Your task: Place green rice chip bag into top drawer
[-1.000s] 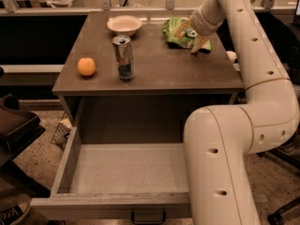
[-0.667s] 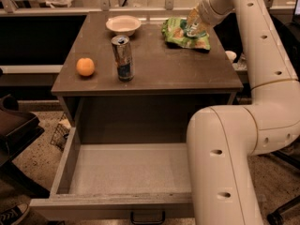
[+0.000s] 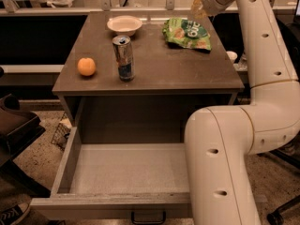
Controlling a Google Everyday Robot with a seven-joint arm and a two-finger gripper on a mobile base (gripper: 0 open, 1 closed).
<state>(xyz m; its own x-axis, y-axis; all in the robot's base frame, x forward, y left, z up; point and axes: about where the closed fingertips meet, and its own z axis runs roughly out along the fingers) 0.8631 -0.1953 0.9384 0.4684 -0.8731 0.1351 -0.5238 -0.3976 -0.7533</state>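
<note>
Though the shallow grey top drawer (image 3: 126, 170) stands open, the crinkly green rice chip bag (image 3: 187, 33) lies on the worktop (image 3: 164, 74); the hand (image 3: 198, 4), grip untellable, hovers beside it

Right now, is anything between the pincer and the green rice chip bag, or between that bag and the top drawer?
Nothing visible does. The pincer hangs just above the far edge of the green rice chip bag; the can and orange stand clear of its way to the open top drawer.
</note>
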